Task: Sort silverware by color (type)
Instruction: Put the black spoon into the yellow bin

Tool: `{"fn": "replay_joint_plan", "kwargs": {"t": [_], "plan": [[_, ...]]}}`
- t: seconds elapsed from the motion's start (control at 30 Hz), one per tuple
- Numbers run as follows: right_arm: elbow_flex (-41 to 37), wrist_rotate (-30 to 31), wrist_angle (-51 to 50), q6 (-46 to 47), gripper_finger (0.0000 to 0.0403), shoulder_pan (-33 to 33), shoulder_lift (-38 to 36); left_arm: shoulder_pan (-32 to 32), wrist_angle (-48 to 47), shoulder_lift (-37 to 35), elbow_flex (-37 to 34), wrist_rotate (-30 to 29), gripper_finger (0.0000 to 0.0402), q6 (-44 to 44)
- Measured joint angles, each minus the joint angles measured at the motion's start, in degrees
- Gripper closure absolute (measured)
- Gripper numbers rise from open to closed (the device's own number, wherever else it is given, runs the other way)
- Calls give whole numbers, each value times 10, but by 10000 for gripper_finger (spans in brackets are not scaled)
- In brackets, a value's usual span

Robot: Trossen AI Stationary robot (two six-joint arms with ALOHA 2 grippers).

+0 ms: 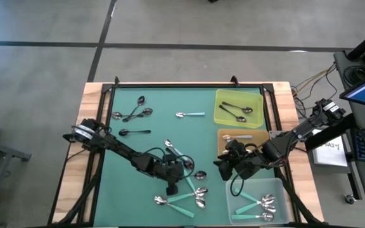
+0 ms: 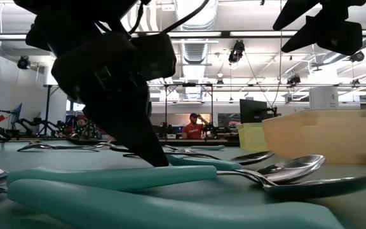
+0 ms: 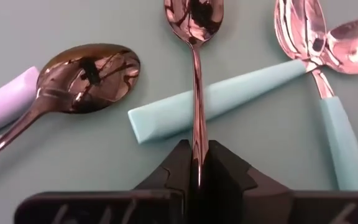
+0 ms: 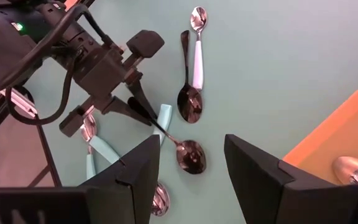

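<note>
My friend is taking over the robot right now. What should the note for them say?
Left gripper: fingers shut on a dark-handled spoon in the pile mid-table, spoon not lifted yet.
Right gripper: open, empty, waiting beside the orange tray.
Done: two dark spoons in the yellow tray, spoons in the orange tray, several teal spoons in the clear tray.
Left: the pile of spoons on the mat, plus loose spoons toward the far-left corner.
</note>
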Motion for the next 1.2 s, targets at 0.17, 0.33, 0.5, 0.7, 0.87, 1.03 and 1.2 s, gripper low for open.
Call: {"fn": "replay_joint_plan", "kwargs": {"t": [0.17,0.33,0.5,0.7,0.87,1.03,1.2], "plan": [[0,0,0,-4,232,0,0,0,-5,-15,-2,13,379,-19],[0,0,-1,-4,232,0,0,-1,-5,-49,-3,19,379,-39],[0,0,2,18,232,0,0,-1,-5,-90,-3,-12,379,-40],[0,31,54,26,232,2,13,5,-30,-156,-2,-152,379,-59],[0,79,143,-15,232,3,37,18,-82,-209,-2,-292,379,-134],[0,211,278,-58,232,0,72,20,-46,-234,-2,-354,379,-172],[0,273,445,-110,232,-21,115,20,-29,-233,18,-389,379,-163]]}}
